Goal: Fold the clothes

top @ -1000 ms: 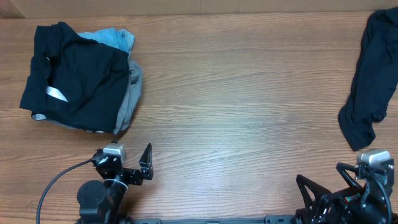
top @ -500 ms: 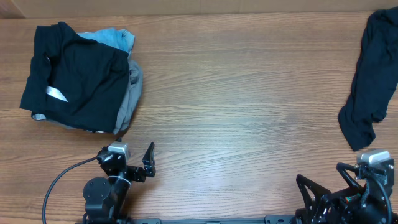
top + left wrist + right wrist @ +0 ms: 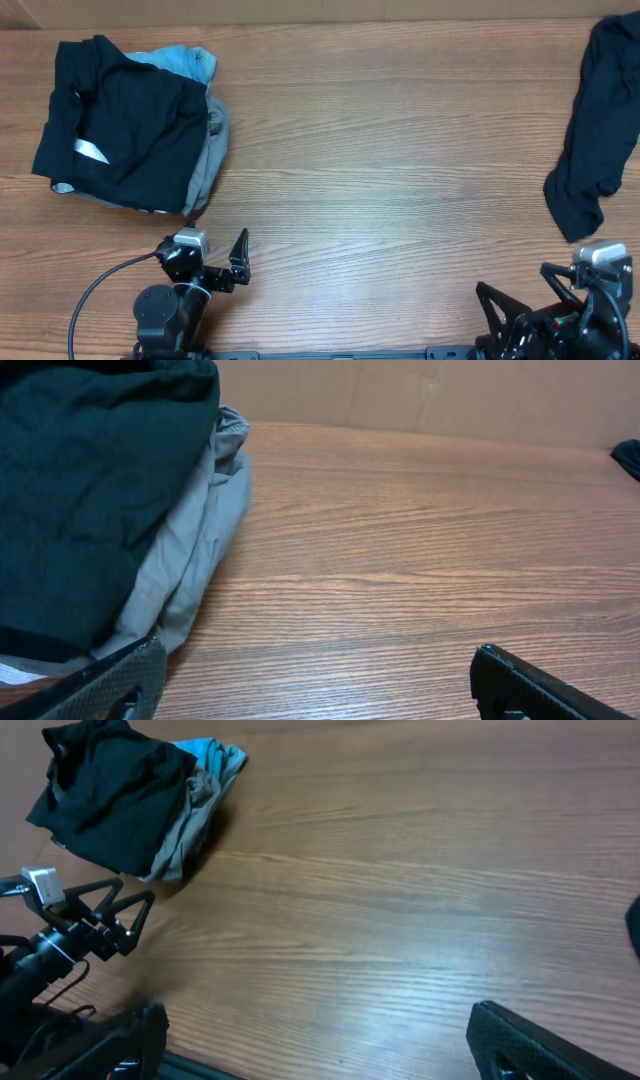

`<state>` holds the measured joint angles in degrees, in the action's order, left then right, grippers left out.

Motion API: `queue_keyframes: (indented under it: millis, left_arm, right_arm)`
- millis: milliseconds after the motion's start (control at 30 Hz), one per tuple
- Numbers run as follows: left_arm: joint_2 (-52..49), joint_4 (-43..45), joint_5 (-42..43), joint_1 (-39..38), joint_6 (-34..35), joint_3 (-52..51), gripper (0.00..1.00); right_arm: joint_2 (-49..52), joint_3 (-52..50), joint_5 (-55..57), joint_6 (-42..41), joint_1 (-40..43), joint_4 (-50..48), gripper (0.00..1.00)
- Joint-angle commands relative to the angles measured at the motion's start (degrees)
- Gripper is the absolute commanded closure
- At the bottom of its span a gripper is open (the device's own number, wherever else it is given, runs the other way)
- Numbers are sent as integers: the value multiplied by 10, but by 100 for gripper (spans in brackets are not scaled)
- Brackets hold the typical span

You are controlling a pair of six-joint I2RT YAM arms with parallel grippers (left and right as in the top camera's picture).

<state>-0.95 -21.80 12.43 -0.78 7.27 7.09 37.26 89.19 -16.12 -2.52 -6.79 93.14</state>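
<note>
Clothes (image 3: 140, 150) lie in two places on the wooden surface (image 3: 400, 170), both away from the arms. Nearest to the robot, the left tool (image 3: 315, 665) and the right tool (image 3: 315, 1020) hover above the near edge, the right one high up, each with its jaws spread wide and nothing between them. Just beyond the left tool is a pile (image 3: 150, 110): a grey garment (image 3: 200, 530) at the near side, a black garment (image 3: 120, 130) with a white tag (image 3: 90, 152) on top, and a light-blue garment (image 3: 185, 62) showing at the far side. Far to the right lies a loose black garment (image 3: 595, 120), crumpled and partly cut by the picture border. I count two tools, one pile of at least three garments, and one loose garment, so four garments are visible; more can be hidden below. I think the main risk is that the right tool pinches two layers of the crumpled cloth together, so it will not spread flat; the left tool, being so close, may catch the grey hem and disturb the pile
</note>
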Motion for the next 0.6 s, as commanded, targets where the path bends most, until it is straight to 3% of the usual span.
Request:
queue_keyframes:
  millis: [0,67,433,567]
  left_arm:
    - [7,2,7,-4,-9,-6,0]
    - [7,2,7,-4,-9,-6,0]
    - [7,2,7,-4,-9,-6,0]
    - [7,2,7,-4,-9,-6,0]
  right_arm:
    - [-4,-12,10,5,0,-19,0]
    - [-18,-49,17,12,1,-82,0]
    - [-260,-581,8,15,14,-560,0]
    - [-322,-700,6,15,14,-680,0]
